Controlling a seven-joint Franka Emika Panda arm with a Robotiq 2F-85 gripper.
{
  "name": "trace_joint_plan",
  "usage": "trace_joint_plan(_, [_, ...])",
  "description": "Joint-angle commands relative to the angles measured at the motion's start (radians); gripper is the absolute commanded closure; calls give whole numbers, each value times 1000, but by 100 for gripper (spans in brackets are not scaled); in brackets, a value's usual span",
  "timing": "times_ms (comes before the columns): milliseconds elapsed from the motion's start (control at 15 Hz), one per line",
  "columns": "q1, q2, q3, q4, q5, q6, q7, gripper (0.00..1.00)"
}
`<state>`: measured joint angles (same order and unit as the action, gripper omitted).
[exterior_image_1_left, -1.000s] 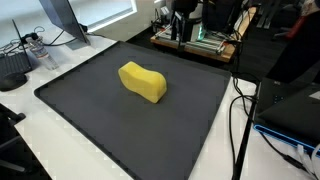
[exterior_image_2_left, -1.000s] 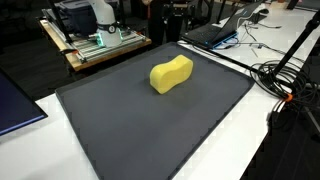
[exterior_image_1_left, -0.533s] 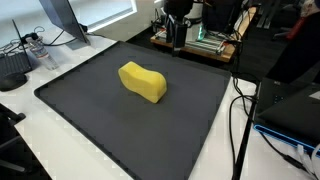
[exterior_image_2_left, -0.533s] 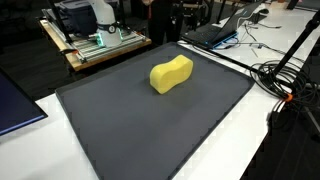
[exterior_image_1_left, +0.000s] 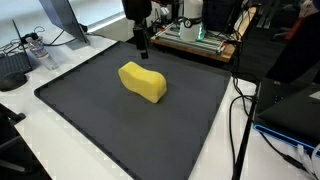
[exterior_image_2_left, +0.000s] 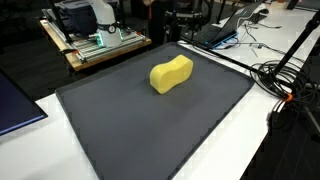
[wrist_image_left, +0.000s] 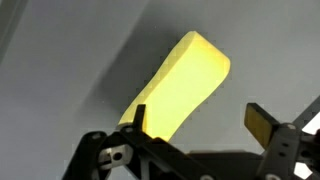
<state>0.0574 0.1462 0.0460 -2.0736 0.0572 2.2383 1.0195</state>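
**Gripper state.** The gripper hangs high above the black mat, roughly over the sponge, with its fingers pointing down. The jaws stand wide apart and hold nothing.

**Object position.** The yellow sponge lies flat on the mat, a little toward its far side. In both exterior views it rests alone on the mat surface, touching no other object.

**Relation of sponge to gripper.** In an exterior view the sponge sits well below the gripper, not in contact.

In the wrist view the sponge runs diagonally from lower left to upper right. Its near end appears beside one finger. The opposite finger pad stands off to the side with bare mat between it and the sponge. Neither finger touches the sponge.
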Motion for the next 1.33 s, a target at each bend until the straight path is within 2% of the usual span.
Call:
trace_joint_plan(0, [-52,19,-37,48,138,-55,-106,0])
trace_joint_plan(733, [-181,-10,-145,11,408,-70,-264,0])
trace_joint_plan(1267, [-260,-29,-210,-85,625,-39,-405,0])
